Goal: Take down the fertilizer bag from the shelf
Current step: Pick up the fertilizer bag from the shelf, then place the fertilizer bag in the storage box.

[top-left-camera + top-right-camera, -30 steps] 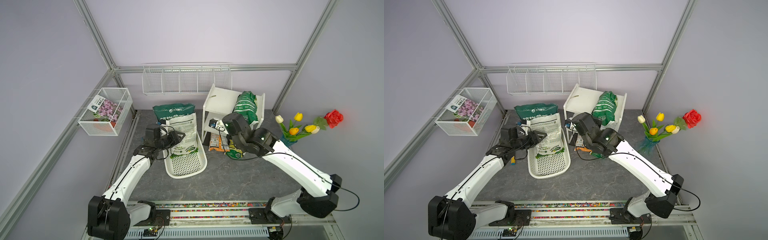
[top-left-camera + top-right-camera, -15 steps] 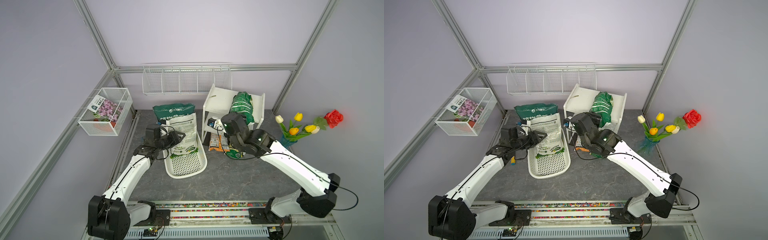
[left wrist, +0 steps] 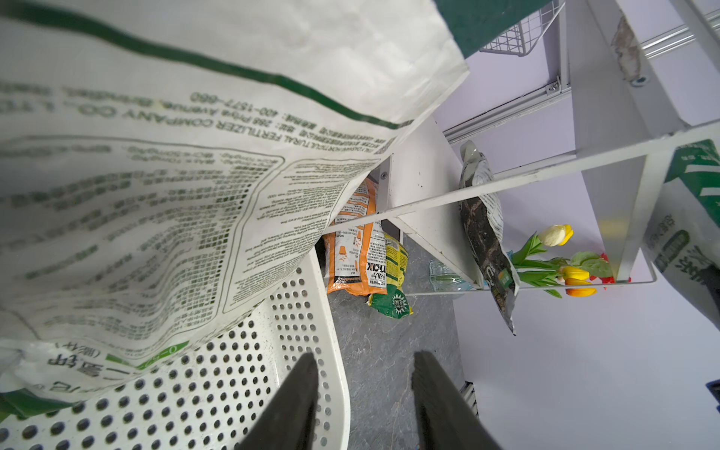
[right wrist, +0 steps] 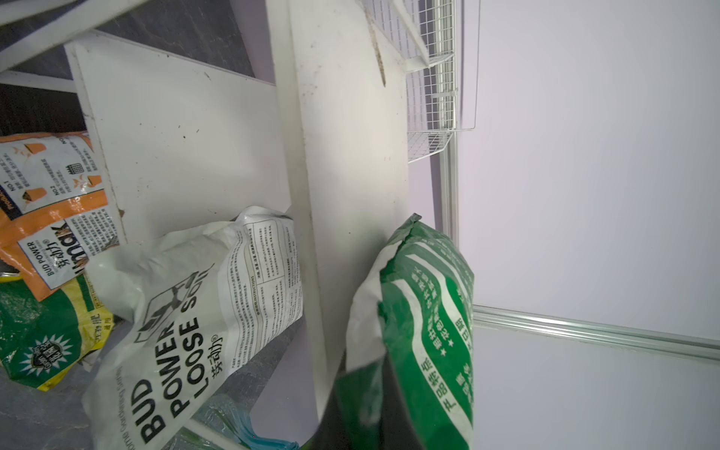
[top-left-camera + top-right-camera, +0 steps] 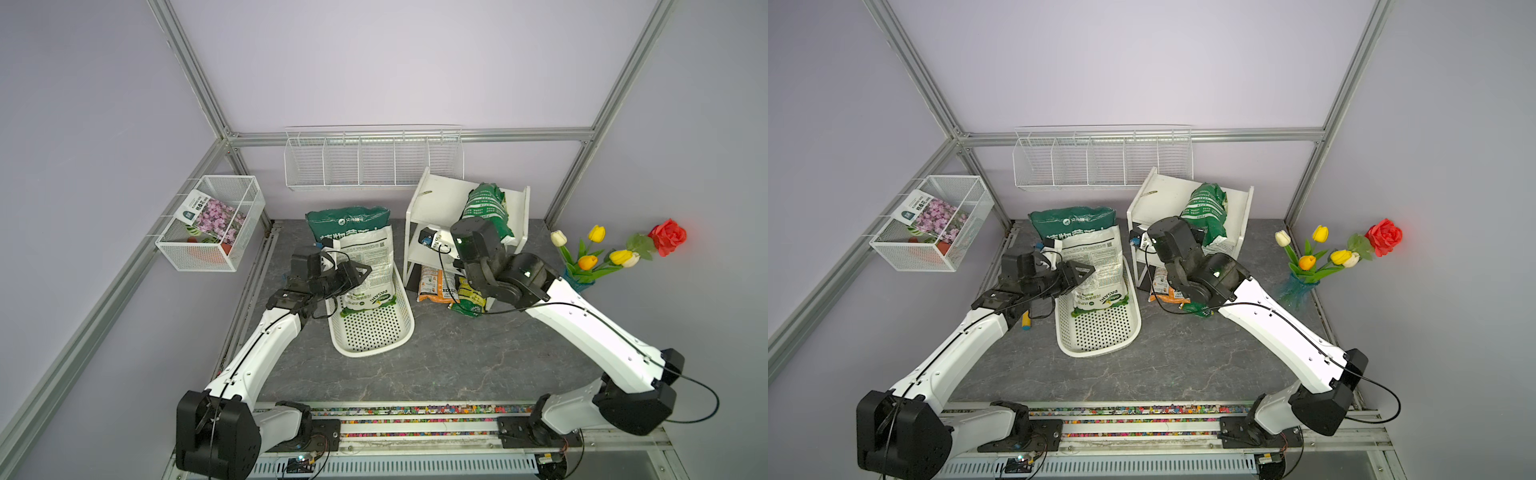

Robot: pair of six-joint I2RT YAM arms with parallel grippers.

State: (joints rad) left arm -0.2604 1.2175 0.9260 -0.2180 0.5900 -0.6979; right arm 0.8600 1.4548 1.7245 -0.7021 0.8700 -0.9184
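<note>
Right wrist view: green fertilizer bag [image 4: 424, 311], on the right of the top board of the shelf [image 4: 350, 156], not yet down; right gripper [image 4: 370, 382] clamped tight on its near edge; lift-off and lowering outstanding.

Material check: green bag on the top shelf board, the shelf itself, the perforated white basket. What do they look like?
Green bag: looks like printed plastic film; it is creased, with a slight sheen. Shelf: matte white painted boards, maybe wood or composite; scuffs and a chipped edge show. Basket: moulded white plastic, judging by rounded rim and even holes.
</note>
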